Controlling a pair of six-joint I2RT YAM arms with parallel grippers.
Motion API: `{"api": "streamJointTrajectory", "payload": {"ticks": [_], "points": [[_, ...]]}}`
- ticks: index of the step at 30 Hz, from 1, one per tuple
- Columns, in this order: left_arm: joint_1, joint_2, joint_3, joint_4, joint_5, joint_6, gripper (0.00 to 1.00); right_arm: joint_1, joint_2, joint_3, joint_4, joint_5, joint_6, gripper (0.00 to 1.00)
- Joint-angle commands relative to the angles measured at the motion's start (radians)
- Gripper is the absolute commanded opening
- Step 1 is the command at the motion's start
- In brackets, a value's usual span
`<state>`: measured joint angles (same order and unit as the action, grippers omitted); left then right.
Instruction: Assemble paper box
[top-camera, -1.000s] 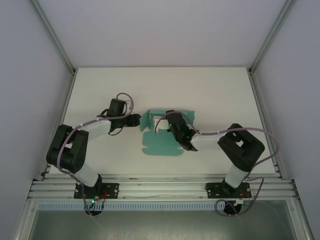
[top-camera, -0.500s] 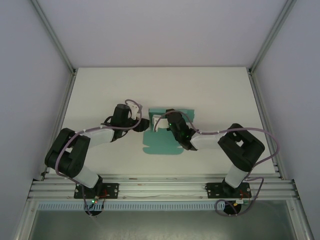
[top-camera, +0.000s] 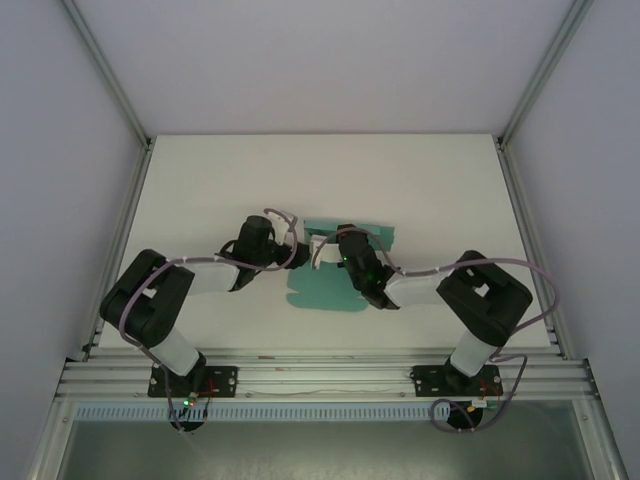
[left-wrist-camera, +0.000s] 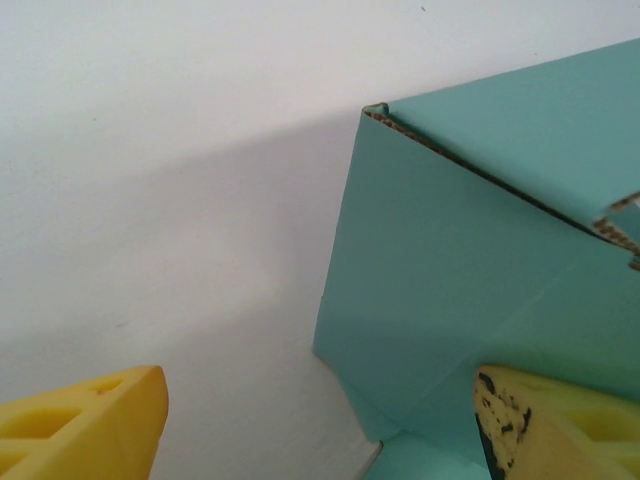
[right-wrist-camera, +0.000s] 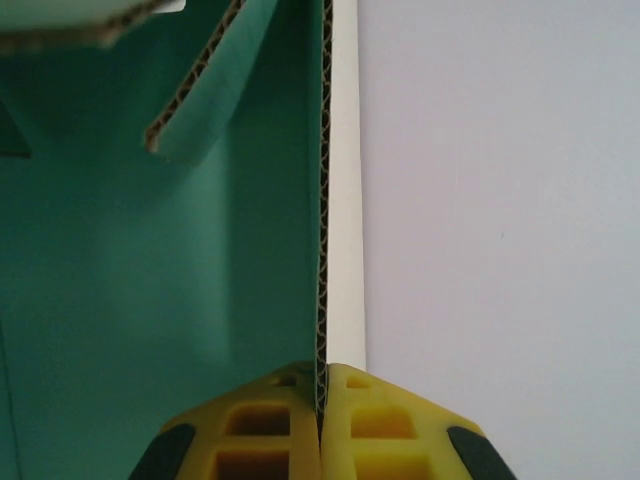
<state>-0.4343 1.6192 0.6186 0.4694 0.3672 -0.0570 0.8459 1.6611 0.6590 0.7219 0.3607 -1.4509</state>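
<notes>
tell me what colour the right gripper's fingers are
Yellow. The right gripper's fingers pinch a paper box wall; clearest in the right wrist view.

The table (top-camera: 200, 180) is open beyond and beside; the paper box (top-camera: 322, 292), seemingly half-folded, left gripper (top-camera: 292, 250) and right gripper (top-camera: 332, 242) block the centre.

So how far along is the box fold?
Partly done: the paper box has walls folded up at its far end. In hand: right gripper shut on one upright wall's edge; left gripper open at a raised corner. To do: near panel lies flat on the table; nothing closed.
</notes>
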Motion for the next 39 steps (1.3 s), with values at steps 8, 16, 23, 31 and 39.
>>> {"api": "streamJointTrajectory", "payload": {"ticks": [8, 16, 23, 31, 39], "points": [[-0.031, -0.104, -0.098, -0.025, -0.080, 0.009, 0.81, 0.009, -0.070, -0.012, -0.078, -0.036, 0.067, 0.00], [-0.031, -0.161, -0.082, -0.067, -0.068, 0.040, 0.83, 0.006, -0.067, 0.009, -0.074, -0.057, 0.023, 0.00], [-0.030, -0.140, -0.078, -0.052, -0.036, 0.059, 0.89, 0.006, -0.080, -0.008, -0.056, -0.063, 0.016, 0.00], [-0.032, -0.081, -0.053, 0.006, 0.001, 0.077, 0.93, 0.019, -0.044, -0.075, 0.088, -0.043, 0.000, 0.00], [-0.040, 0.029, -0.004, 0.151, -0.053, 0.056, 0.87, 0.046, -0.052, -0.093, 0.003, -0.082, 0.055, 0.00]]}}
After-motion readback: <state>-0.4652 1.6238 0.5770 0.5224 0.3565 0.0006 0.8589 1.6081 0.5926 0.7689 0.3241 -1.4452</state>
